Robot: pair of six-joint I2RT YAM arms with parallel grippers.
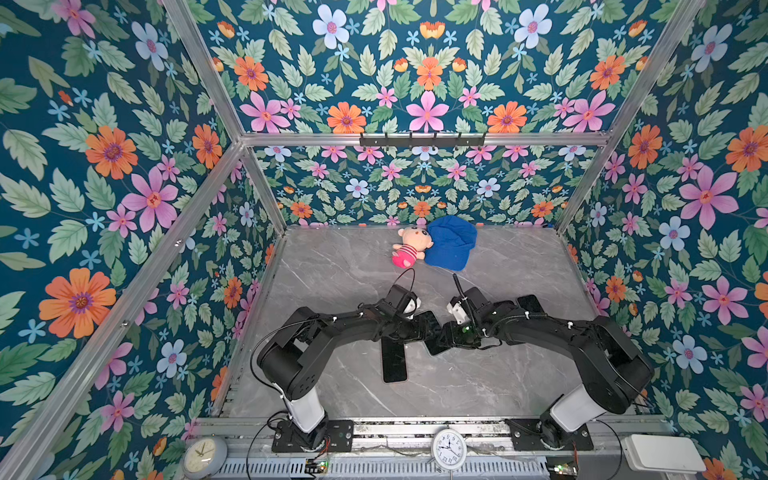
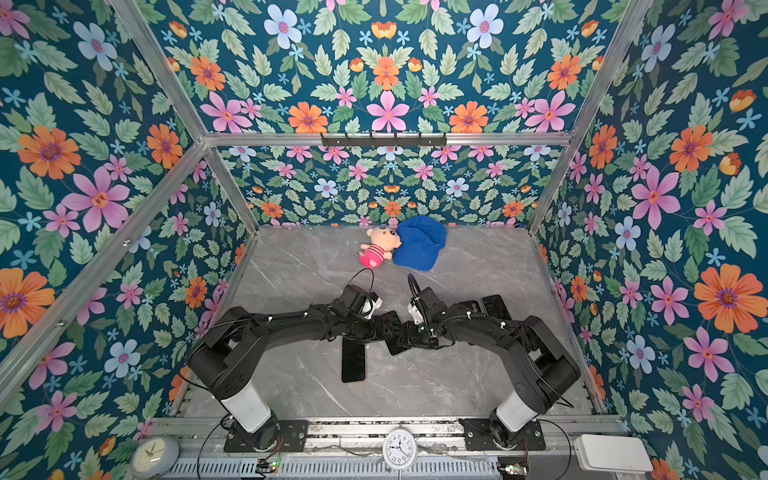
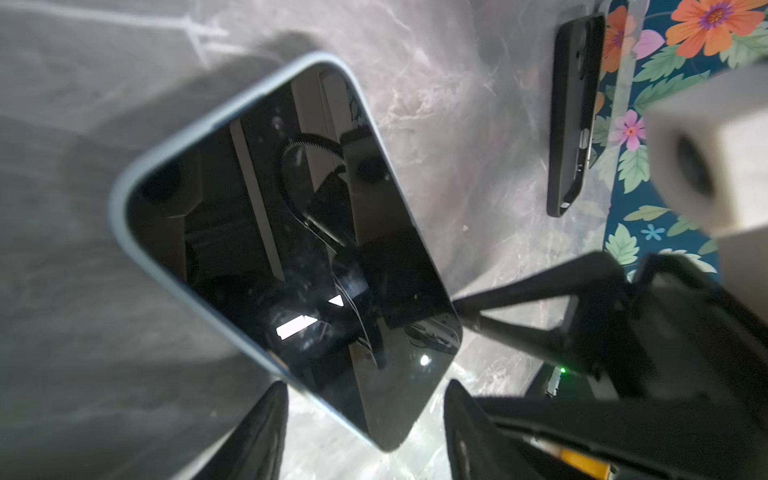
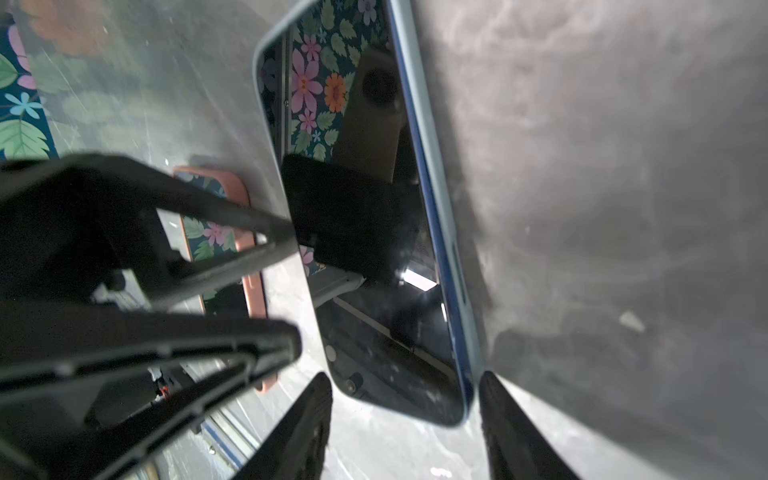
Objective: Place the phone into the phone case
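The phone (image 3: 291, 232), with a black screen and dark blue sides, sits in a pale blue phone case (image 3: 124, 199) at the table's middle, between both arms in both top views (image 1: 432, 334). Along one long side the dark blue edge shows above the case rim (image 4: 426, 124). My right gripper (image 4: 405, 374) is part open across the cased phone's short end, a finger against each long side. My left gripper (image 3: 365, 386) stands open around a corner of it. In the right wrist view one of its fingers (image 4: 232, 216) touches the screen's edge.
A second phone with a pink rim (image 1: 394, 361) lies flat just in front of the grippers. A black case (image 1: 530, 303) lies behind the right arm near the right wall. A plush doll (image 1: 409, 249) and a blue cap (image 1: 451, 243) lie at the back.
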